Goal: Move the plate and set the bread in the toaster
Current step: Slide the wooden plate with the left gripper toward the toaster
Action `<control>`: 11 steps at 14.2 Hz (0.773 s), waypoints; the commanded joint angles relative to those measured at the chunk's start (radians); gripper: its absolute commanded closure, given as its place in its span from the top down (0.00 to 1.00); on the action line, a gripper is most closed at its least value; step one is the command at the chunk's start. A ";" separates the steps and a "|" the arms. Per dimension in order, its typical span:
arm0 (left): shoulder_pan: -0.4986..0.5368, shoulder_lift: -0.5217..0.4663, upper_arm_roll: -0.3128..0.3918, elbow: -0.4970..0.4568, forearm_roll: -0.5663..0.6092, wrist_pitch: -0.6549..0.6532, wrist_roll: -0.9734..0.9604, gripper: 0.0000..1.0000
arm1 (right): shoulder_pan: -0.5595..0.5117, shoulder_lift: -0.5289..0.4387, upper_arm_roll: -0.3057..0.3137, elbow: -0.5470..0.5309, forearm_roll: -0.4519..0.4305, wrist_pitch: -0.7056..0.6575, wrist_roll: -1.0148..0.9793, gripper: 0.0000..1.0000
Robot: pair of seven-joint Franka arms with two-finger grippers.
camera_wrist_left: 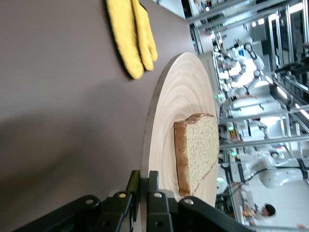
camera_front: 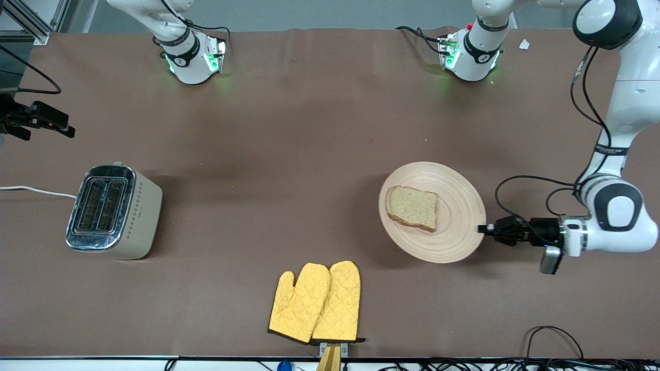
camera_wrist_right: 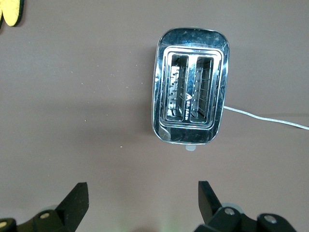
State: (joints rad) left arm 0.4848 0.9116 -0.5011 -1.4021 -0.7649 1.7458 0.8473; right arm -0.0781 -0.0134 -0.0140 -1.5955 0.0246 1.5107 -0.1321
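Left gripper (camera_front: pixel 483 229) is extended horizontally, low at the left arm's end of the table, fingers (camera_wrist_left: pixel 153 203) clamped. Right gripper (camera_wrist_right: pixel 140 200) hangs high above the right arm's end, pointing down, jaws spread wide, holding nothing.

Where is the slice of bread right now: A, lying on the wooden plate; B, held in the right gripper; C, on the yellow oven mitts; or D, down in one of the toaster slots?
A: the bread lies on the plate, whose rim the left gripper pinches, while both slots of the toaster are empty.
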 commanded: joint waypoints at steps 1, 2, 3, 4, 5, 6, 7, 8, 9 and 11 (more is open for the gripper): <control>-0.075 -0.026 -0.025 -0.021 -0.022 0.018 -0.091 0.00 | -0.002 0.015 0.005 -0.007 0.009 0.002 -0.007 1.00; -0.109 -0.026 -0.033 -0.021 -0.022 0.049 -0.128 0.00 | -0.003 0.016 0.005 -0.007 0.009 0.003 -0.009 1.00; -0.152 -0.023 -0.034 -0.021 -0.022 0.088 -0.158 0.00 | -0.005 0.021 0.005 -0.009 0.009 0.003 -0.009 1.00; -0.190 -0.022 -0.034 -0.021 -0.036 0.130 -0.174 0.00 | -0.008 0.026 0.005 -0.009 0.009 0.003 -0.009 1.00; -0.225 -0.016 -0.033 -0.024 -0.059 0.176 -0.175 0.00 | -0.008 0.026 0.005 -0.009 0.009 0.000 -0.011 1.00; -0.254 -0.013 -0.033 -0.029 -0.076 0.210 -0.175 0.00 | -0.011 0.027 0.005 -0.009 0.009 0.000 -0.012 1.00; -0.294 -0.008 -0.033 -0.032 -0.097 0.254 -0.180 0.00 | -0.011 0.027 0.005 -0.009 0.009 0.000 -0.014 1.00; -0.323 -0.005 -0.033 -0.037 -0.112 0.294 -0.182 0.00 | -0.011 0.027 0.003 -0.009 0.009 -0.003 -0.014 1.00; -0.350 -0.002 -0.033 -0.044 -0.125 0.337 -0.182 0.00 | -0.011 0.027 0.005 -0.009 0.009 0.000 -0.014 1.00; -0.396 0.016 -0.033 -0.054 -0.145 0.423 -0.182 0.00 | -0.009 0.027 0.005 -0.011 0.009 0.005 -0.012 1.00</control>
State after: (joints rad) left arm 0.1075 0.9246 -0.5271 -1.4458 -0.8619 2.1226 0.6697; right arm -0.0794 0.0230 -0.0132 -1.5971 0.0247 1.5112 -0.1321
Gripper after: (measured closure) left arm 0.907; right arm 0.000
